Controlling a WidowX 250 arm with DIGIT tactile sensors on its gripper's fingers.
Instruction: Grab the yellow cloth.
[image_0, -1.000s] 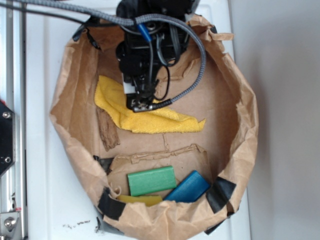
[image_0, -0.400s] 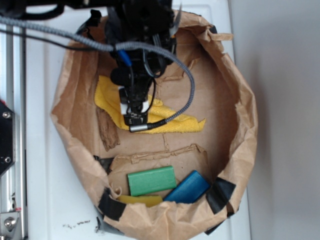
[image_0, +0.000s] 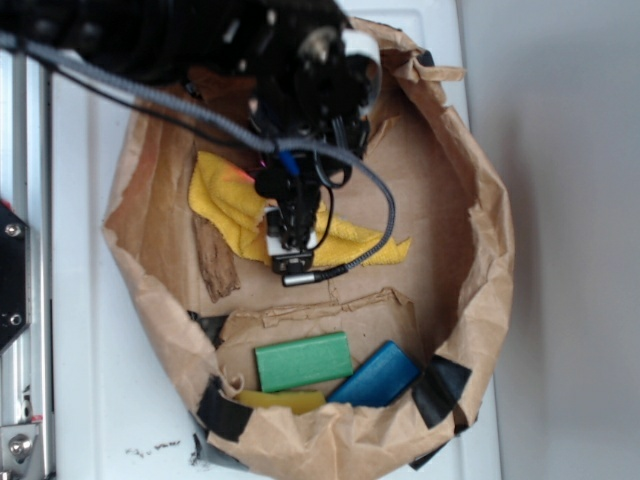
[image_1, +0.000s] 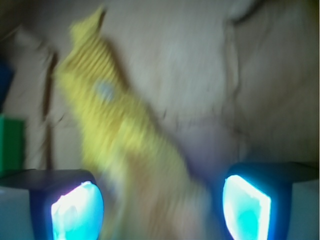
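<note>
While fingers stand apart, end effector grips nothing | yellow cloth runs between them (blurred) | paper bag walls ring it

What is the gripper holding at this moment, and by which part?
Nothing is held. The gripper is open, with the yellow cloth lying between and ahead of its fingers, not clamped.

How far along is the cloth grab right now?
Done: the hand is over the yellow cloth inside the paper bag. In hand: in the blurred wrist view the fingers stand apart with cloth between them. Left: closing and lifting; no grip shows yet. The green block and blue block lie apart, untouched.
</note>
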